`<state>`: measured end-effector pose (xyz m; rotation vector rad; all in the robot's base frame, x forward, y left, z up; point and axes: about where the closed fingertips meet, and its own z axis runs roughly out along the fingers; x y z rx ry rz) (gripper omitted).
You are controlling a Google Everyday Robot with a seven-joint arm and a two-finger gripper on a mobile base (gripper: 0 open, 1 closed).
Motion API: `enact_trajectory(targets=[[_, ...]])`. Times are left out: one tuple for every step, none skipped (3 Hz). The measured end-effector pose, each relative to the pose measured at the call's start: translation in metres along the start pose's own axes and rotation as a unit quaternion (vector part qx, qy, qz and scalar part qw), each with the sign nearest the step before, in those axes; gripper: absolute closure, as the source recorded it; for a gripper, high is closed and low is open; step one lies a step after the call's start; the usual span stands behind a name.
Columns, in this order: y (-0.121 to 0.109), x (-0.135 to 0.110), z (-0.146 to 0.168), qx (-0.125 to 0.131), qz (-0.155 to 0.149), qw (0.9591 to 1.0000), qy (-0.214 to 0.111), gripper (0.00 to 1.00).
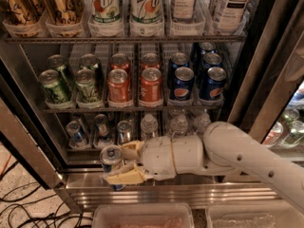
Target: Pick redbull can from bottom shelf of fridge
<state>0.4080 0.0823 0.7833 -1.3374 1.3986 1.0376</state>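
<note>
Here, the hand [116, 164] clamps the redbull can [111, 156] between its two tan fingers [128, 177].
The can stands roughly upright, silver top showing, just in front of the bottom shelf [88, 147] and above the steel sill of the fridge [166, 191]. The white arm [237, 153] reaches in from the right. Three more slim cans [76, 132] rest on the shelf's left side, with water bottles [179, 125] standing beside them.
</note>
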Motion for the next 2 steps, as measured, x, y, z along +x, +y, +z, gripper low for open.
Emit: enact_trajectory(targets=[[0.0063, -0.0393, -0.0176, -0.040, 0.040, 0.9981, -0.026, 1.00], [0.0097, -0.0421, -0.0182, -0.048, 0.040, 0.9976, -0.028, 1.00]])
